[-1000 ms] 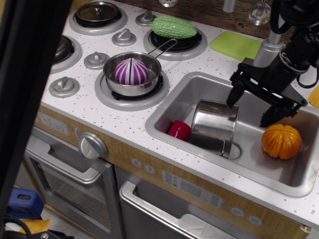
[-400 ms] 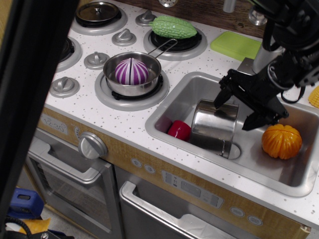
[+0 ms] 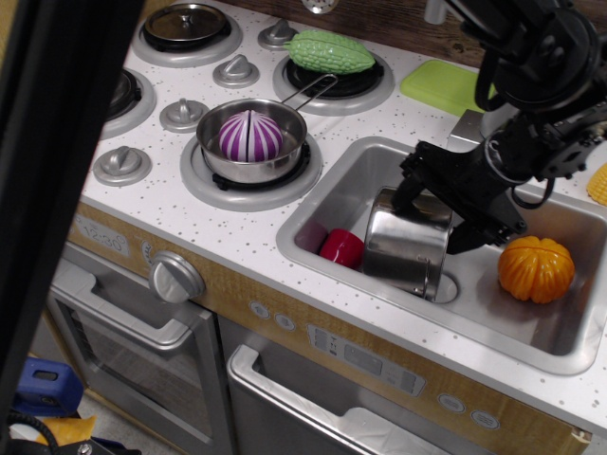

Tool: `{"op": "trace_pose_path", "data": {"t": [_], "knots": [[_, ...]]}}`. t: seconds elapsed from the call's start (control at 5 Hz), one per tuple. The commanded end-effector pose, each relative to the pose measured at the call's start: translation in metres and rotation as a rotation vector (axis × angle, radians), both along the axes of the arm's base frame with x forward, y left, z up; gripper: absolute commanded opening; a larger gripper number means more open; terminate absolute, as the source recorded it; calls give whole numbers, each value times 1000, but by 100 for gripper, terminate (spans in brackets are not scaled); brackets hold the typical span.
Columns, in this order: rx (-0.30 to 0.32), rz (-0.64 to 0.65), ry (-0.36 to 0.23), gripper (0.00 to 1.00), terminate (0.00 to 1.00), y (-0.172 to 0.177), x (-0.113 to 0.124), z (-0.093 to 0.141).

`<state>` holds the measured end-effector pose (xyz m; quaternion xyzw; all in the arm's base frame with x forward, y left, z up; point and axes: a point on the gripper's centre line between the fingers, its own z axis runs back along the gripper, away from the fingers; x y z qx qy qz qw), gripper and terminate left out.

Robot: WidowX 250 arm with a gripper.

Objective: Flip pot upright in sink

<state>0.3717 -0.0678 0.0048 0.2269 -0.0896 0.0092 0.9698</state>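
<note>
The shiny steel pot (image 3: 406, 248) lies tilted on its side in the sink (image 3: 379, 156), its mouth facing down and right over the drain. My black gripper (image 3: 434, 220) is open right above the pot's upper end. One finger (image 3: 406, 194) stands at the pot's far left edge and the other (image 3: 469, 237) at its right side. The fingers straddle the pot's upturned base. I cannot tell whether they touch it.
A red cup (image 3: 340, 247) lies in the sink left of the pot, an orange pumpkin (image 3: 536, 268) to its right. A long-handled pan with a purple-white ball (image 3: 251, 138) sits on the stove. A green gourd (image 3: 329, 51) and a green pad (image 3: 446, 87) lie behind.
My gripper has moved left and down from above the sink's right half to straddle the pot's upper end. The pot has not moved.
</note>
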Motion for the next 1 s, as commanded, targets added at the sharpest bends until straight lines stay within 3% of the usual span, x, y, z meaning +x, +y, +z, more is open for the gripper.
{"op": "trace_pose_path", "data": {"t": [0.0,0.2,0.4,0.6,0.8], "knots": [[-20,-10,-58,100,0,3,8,21],[-33,-5,-66,100,0,6,10,22],[-61,19,-89,0,0,7,11,22],[-103,53,-99,0,0,7,10,23],[-77,32,-112,0,0,12,12,24]]}}
